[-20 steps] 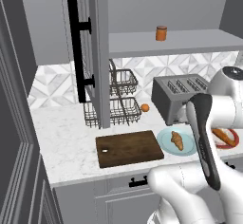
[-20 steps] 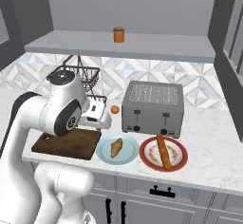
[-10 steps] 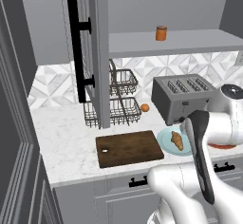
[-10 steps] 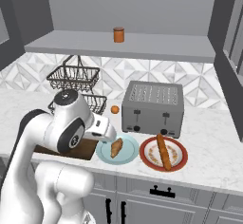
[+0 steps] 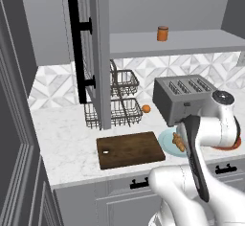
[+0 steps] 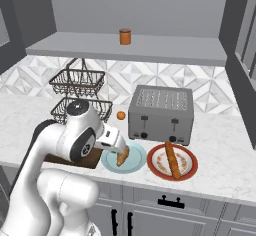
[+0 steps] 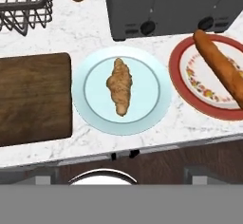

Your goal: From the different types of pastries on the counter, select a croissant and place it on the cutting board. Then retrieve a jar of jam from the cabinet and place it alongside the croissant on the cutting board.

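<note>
Gripper: the two-finger gripper [image 7: 122, 154] is standing released, jaws spread wide and grasping nothing; its grey tips are showing at the bottom left and bottom right of the hand view, over the counter's front edge.
Croissant: the small golden-brown ridged croissant [image 7: 120, 86] is lying at the centre of the hand view, lengthwise on the round pale blue plate [image 7: 156, 109], apart from the tips.
Cutting board: the dark brown rectangular wooden cutting board [image 7: 33, 97] is lying bare at the left of the hand view, just beside the plate.
Stick pastry: the long thin brown stick pastry [image 7: 220, 69] is lying on the red-rimmed patterned plate [image 7: 182, 88] at the right edge.
Toaster: the grey four-slot toaster [image 6: 161, 114] is standing behind both plates, centre right of the right base view.
Fruit: the small round orange fruit [image 6: 121, 115] is sitting between toaster and black wire basket rack [image 6: 77, 92].
Jam jar: the small orange-red cylindrical jar [image 5: 162, 33] is standing on the flat grey cabinet shelf [image 5: 191, 43], upper right of the left base view.
Cabinet door: the grey door with the long black bar handle [image 5: 76, 52] is hanging open, upper left.
Counter: the white grey-veined marble worktop [image 5: 62, 143] is carrying everything else.
</note>
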